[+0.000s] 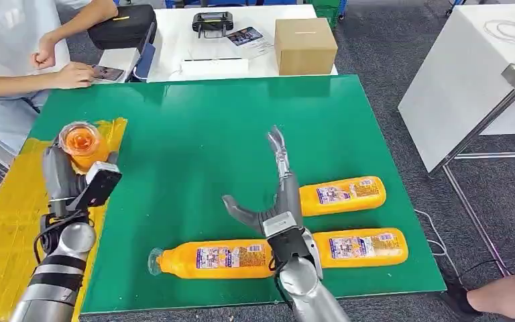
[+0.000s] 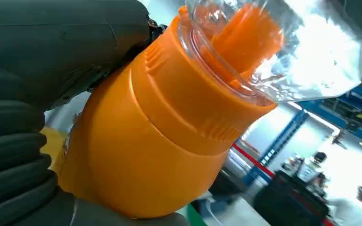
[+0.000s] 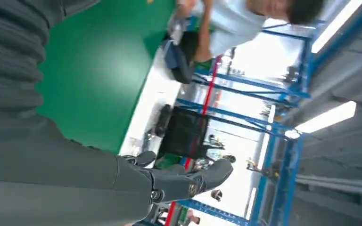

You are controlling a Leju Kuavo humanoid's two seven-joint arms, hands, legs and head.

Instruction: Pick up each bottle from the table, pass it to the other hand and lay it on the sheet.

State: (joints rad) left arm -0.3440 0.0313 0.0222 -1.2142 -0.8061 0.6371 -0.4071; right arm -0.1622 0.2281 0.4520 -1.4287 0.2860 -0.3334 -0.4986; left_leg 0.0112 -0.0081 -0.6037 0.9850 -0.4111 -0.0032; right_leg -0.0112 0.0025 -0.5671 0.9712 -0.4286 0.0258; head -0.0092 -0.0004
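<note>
The left hand (image 1: 64, 176) grips an orange bottle (image 1: 82, 144) upright over the yellow sheet (image 1: 7, 221), which covers the left part of the green mat (image 1: 201, 127); its clear cap points up toward the head camera. Three more bottles lie on the mat's near part, long axes running left to right. The long bottle (image 1: 214, 260) points its clear cap left. The right hand (image 1: 275, 201) hovers above the mat with fingers spread, holding nothing. Right of it lie the upper bottle (image 1: 343, 194) and the lower bottle (image 1: 362, 247). Their labels carry print too small to read.
</note>
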